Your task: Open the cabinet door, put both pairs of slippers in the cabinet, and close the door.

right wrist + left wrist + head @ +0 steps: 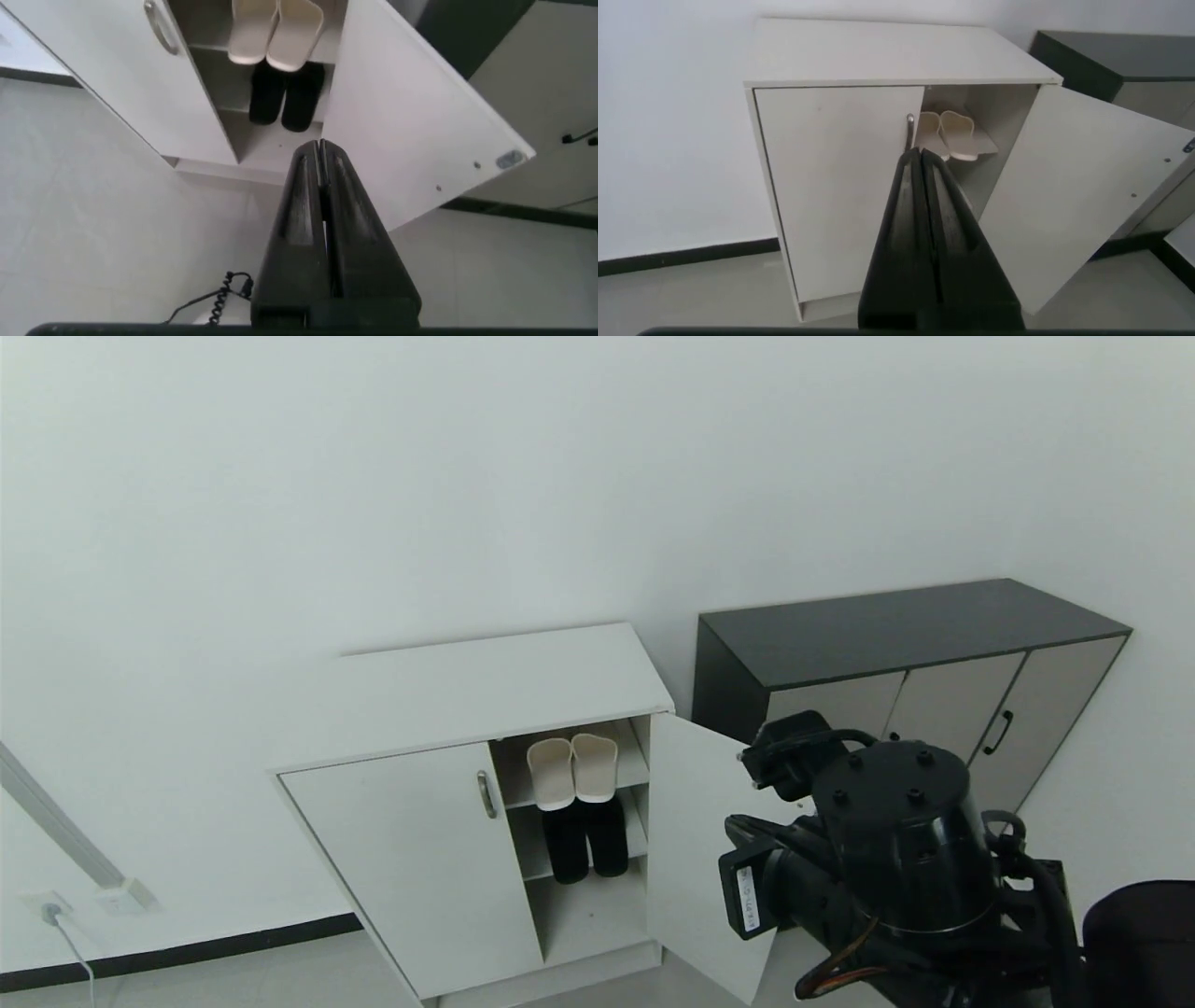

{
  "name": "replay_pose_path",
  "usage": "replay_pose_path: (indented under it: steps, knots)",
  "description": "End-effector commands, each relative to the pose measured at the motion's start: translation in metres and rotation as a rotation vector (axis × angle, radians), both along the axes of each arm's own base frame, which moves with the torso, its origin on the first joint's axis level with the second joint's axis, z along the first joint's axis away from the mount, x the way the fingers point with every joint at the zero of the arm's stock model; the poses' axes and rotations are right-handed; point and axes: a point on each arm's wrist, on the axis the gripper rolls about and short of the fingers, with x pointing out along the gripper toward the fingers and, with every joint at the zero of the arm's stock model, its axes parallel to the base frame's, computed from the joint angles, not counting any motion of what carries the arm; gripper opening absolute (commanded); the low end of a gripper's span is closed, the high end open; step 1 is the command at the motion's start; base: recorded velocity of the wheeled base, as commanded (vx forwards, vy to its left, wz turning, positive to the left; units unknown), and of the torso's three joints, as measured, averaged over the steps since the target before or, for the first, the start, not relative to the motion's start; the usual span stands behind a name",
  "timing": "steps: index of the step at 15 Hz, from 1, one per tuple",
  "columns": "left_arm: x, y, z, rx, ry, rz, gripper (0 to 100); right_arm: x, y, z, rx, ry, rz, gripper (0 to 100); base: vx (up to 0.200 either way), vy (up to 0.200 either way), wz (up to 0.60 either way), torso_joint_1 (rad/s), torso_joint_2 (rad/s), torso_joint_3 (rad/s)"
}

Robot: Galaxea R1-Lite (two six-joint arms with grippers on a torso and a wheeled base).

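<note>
The white cabinet (485,681) stands against the wall with its right door (695,840) swung open and its left door (411,868) closed. A white pair of slippers (572,768) lies on the upper shelf, and a black pair (586,840) on the shelf below. My left gripper (918,152) is shut and empty, hanging in front of the left door's handle (910,126). My right gripper (320,145) is also shut and empty, low before the open compartment, with the white slippers (276,28), black slippers (285,93) and door (411,121) beyond it.
A dark-topped cabinet (896,644) with grey doors stands right of the white one, close behind the open door. A wall socket with a cable (47,905) is at the far left. A coiled black cable (220,299) lies on the floor under my right arm.
</note>
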Motion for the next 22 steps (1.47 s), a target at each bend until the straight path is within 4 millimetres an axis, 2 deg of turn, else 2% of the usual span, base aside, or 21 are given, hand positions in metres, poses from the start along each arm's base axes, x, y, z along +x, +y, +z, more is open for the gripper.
replay_pose_path:
  steps: [1,5,6,7,9,12,13,14,15,18,22]
  knots:
    - [0.0,0.0,0.0,0.0,0.002,0.0,0,0.008,-0.002,-0.006,-0.018,0.01,-0.025,0,0.0,0.0,0.0,0.0,0.0,0.0]
    - [0.0,0.0,0.0,0.0,0.002,0.001,0,0.071,-0.02,0.001,0.007,-0.029,-0.106,0,0.0,0.0,0.0,0.0,0.0,0.0]
    - [0.0,0.0,0.0,0.0,0.002,0.0,0,0.094,-0.028,0.005,0.022,-0.03,-0.144,0,0.0,0.0,0.0,0.0,0.0,0.0]
    - [0.0,0.0,0.0,0.0,0.002,0.001,0,0.127,-0.038,0.009,0.016,-0.017,-0.213,0,0.0,0.0,0.0,0.0,0.0,0.0]
    - [0.0,0.0,0.0,0.0,0.002,0.001,0,0.159,-0.046,0.011,0.039,0.023,-0.248,0,0.0,0.0,0.0,0.0,0.0,0.0]
    - [0.0,0.0,0.0,0.0,0.002,0.001,0,0.191,-0.055,0.006,0.076,0.082,-0.26,0,0.0,0.0,0.0,0.0,0.0,0.0]
    - [0.0,0.0,0.0,0.0,0.002,0.001,0,0.196,-0.057,0.004,0.078,0.083,-0.265,0,0.0,0.0,0.0,0.0,0.0,0.0]
    - [0.0,0.0,0.0,0.0,0.002,0.001,0,0.213,-0.063,-0.008,0.086,0.107,-0.268,0,0.0,0.0,0.0,0.0,0.0,0.0]
    - [0.0,0.0,0.0,0.0,0.002,0.0,0,0.221,-0.067,-0.015,0.099,0.123,-0.269,0,0.0,0.0,0.0,0.0,0.0,0.0]
    - [0.0,0.0,0.0,0.0,0.002,0.001,0,0.24,-0.076,-0.031,0.115,0.145,-0.299,0,0.0,0.0,0.0,0.0,0.0,0.0]
    - [0.0,0.0,0.0,0.0,0.002,0.001,0,0.259,-0.077,-0.051,0.109,0.163,-0.317,0,0.0,0.0,0.0,0.0,0.0,0.0]
